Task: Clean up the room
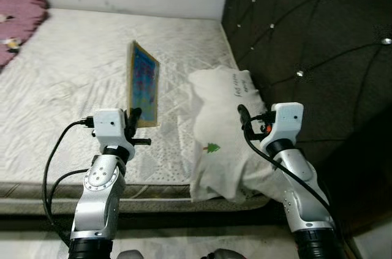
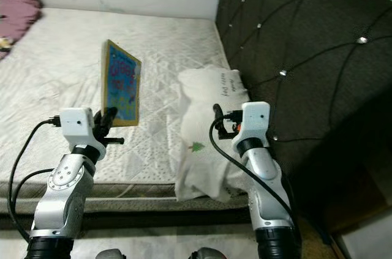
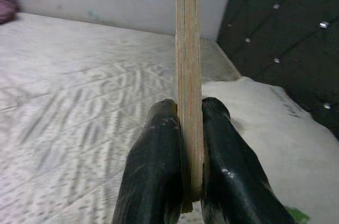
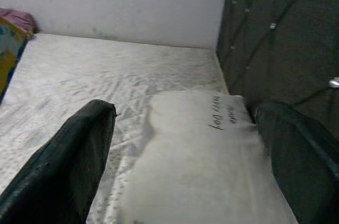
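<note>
Left gripper: clamps the book upright above the mattress.
Right gripper: fingers spread wide over the pillow at the headboard edge.

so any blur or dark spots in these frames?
Eye views: somewhat blurred, deep shadow at lower right, headboard dark. Left wrist view: left pincer and board book soft, too close. Right wrist view: right pincer fingers blurred, pillow hazy.
</note>
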You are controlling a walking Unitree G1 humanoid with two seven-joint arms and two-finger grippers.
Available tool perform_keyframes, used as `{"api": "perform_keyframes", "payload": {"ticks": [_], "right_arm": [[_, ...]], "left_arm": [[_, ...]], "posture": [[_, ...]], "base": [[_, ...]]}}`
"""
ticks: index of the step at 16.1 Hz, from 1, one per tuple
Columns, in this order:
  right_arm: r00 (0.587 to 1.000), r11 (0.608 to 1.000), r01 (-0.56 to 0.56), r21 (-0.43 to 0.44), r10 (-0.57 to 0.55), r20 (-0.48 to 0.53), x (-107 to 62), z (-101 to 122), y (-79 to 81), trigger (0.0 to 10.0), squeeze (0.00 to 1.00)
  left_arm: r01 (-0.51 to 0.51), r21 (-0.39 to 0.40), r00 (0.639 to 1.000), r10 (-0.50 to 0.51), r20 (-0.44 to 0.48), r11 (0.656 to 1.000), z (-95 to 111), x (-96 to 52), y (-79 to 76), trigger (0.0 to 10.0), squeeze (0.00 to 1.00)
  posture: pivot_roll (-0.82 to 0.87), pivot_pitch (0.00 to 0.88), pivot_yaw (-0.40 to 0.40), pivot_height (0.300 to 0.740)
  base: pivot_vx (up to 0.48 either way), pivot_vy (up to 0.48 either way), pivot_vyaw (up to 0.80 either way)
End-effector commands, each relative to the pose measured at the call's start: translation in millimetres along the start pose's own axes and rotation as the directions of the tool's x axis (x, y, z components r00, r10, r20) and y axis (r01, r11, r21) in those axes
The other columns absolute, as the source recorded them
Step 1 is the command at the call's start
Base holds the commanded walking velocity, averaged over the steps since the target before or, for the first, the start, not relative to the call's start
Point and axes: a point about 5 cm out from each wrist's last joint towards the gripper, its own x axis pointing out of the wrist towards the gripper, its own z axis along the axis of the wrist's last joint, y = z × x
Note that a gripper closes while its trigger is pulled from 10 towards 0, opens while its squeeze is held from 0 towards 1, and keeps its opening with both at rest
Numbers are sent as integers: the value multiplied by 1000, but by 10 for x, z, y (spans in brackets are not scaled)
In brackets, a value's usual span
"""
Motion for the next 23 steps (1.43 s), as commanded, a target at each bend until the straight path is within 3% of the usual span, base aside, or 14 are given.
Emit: {"api": "perform_keyframes", "payload": {"ticks": [1,3,4,5,10,16,23], "right_arm": [[1000,1000,-6,-11,6,15,31,59,-2,10000,0],[1000,1000,-7,-10,8,15,31,59,-2,10000,0],[1000,1000,-8,-10,8,14,28,58,-1,10000,0],[1000,1000,-8,-10,8,13,28,57,0,10000,0],[1000,1000,-11,-10,11,10,27,54,7,10000,0],[999,999,-38,3,38,-1,14,34,45,10000,0],[999,999,-47,7,47,-1,9,31,67,10000,0]], "left_arm": [[-2,13,999,2,32,1000,82,13,-2,10000,0],[-8,23,1000,8,20,1000,71,14,-13,10000,0],[-46,51,997,43,69,998,111,3,9,10000,0],[-20,9,999,20,39,1000,88,12,3,10000,0],[18,-4,999,-18,49,1000,114,20,-19,10000,0],[-12,-34,1000,12,9,999,47,-5,-8,10000,0],[-50,-9,998,50,30,999,71,-1,21,10000,0]], "posture": [[-6,0,-88,740],[-6,0,-88,740],[-7,0,-88,740],[-7,0,-88,740],[-10,0,-87,740],[-10,0,-89,740],[-9,0,-90,658]], "base": [[0,0,0],[0,0,0],[0,0,0],[0,0,0],[0,0,0],[0,0,0],[0,0,0]]}}
